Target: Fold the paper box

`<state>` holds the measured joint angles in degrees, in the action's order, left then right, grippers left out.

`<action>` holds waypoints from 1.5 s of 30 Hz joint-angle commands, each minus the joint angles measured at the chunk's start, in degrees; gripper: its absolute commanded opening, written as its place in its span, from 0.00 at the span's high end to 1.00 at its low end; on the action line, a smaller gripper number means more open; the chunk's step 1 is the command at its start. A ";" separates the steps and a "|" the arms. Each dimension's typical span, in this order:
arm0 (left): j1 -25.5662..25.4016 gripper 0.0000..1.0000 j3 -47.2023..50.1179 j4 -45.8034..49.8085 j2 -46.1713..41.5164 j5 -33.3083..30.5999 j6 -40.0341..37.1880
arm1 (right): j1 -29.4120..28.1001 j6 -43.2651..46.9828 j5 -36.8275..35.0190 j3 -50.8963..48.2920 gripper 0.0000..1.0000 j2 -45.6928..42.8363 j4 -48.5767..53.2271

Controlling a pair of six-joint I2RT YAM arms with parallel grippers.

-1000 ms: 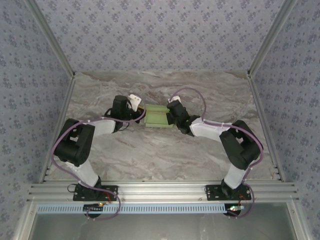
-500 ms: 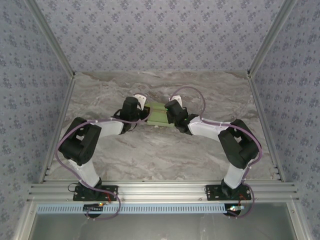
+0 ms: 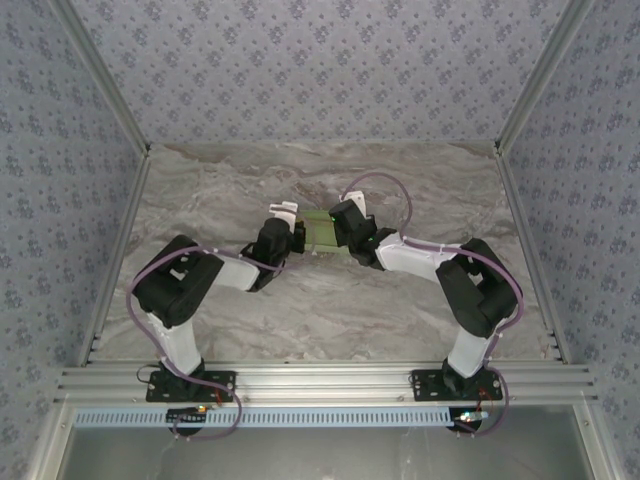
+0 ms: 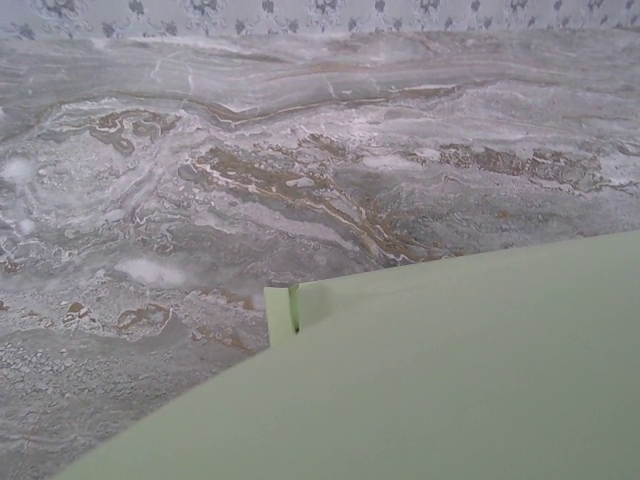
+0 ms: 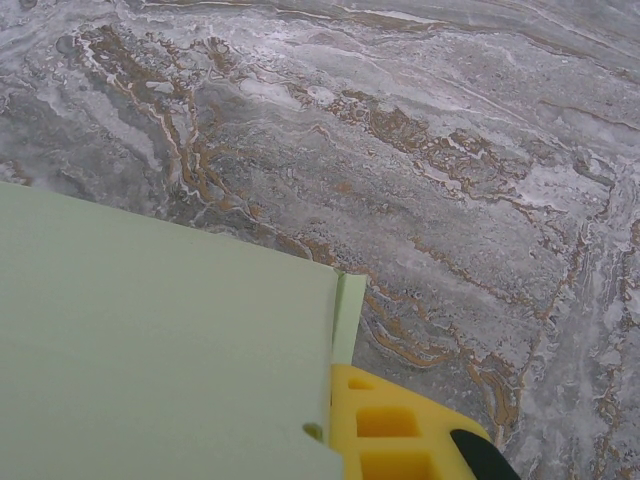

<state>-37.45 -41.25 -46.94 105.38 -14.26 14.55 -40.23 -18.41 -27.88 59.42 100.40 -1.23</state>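
Observation:
The paper box (image 3: 318,231) is pale green card lying mid-table between my two grippers. My left gripper (image 3: 291,228) is against its left end. In the left wrist view the box's card (image 4: 450,370) spreads across the lower right and hides the fingers, and a small tab (image 4: 279,316) stands at its corner. My right gripper (image 3: 339,227) is at the box's right end. In the right wrist view a yellow finger (image 5: 400,430) presses on the outside of the card (image 5: 150,340), beside a narrow flap (image 5: 349,318). The other finger is hidden under the card.
The marble-patterned table (image 3: 300,310) is walled at the back and on both sides with blue patterned paper. An aluminium rail (image 3: 320,380) runs along the near edge and carries both arm bases.
My left arm has swung right and its gripper has come up against the box's left end. The box has shifted a little right. The right arm has hardly moved.

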 commanded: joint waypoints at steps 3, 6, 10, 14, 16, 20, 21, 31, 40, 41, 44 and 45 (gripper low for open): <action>-3.96 1.00 3.89 -3.18 4.77 2.93 -1.10 | -0.42 2.15 4.67 1.05 1.00 0.55 1.73; -4.14 1.00 6.49 -6.92 5.51 1.33 -2.07 | -0.12 3.59 5.23 0.41 1.00 0.44 0.77; -4.27 1.00 9.42 -10.89 6.51 -0.04 -3.40 | 0.24 7.26 5.29 -1.42 1.00 0.15 -2.14; -5.63 1.00 10.71 -14.57 8.82 -2.25 -4.85 | 0.53 10.18 5.62 -2.52 1.00 0.23 -4.70; -6.44 1.00 10.71 -15.40 9.85 -4.07 -5.74 | 0.70 10.83 5.89 -2.94 1.00 0.37 -5.67; -6.93 1.00 11.49 -17.87 11.57 -6.22 -6.37 | 1.00 10.06 6.33 -4.76 1.00 0.14 -7.09; -7.07 1.00 11.86 -18.75 11.94 -6.83 -6.44 | 0.88 9.79 6.35 -5.41 1.00 -0.01 -7.68; -7.08 1.00 13.42 -23.78 14.63 -9.99 -7.03 | -0.18 1.26 6.56 -8.93 1.00 1.02 -10.09; -7.09 1.00 14.10 -26.34 15.38 -11.55 -8.38 | -1.56 -2.33 5.05 -12.70 1.00 0.97 -12.19; -7.05 1.00 14.26 -26.56 15.25 -11.56 -8.57 | -1.16 -3.00 5.99 -12.92 1.00 0.94 -12.01; -7.12 1.00 14.24 -25.49 14.33 -11.83 -9.03 | -0.73 -5.15 7.88 -12.12 1.00 0.54 -9.85; -7.17 1.00 14.35 -25.24 13.86 -11.73 -9.19 | -0.59 -6.01 8.76 -11.62 1.00 0.24 -8.69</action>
<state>-43.59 -29.45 -82.59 117.12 -27.40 6.42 -40.64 -19.92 -25.04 49.01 99.81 -19.94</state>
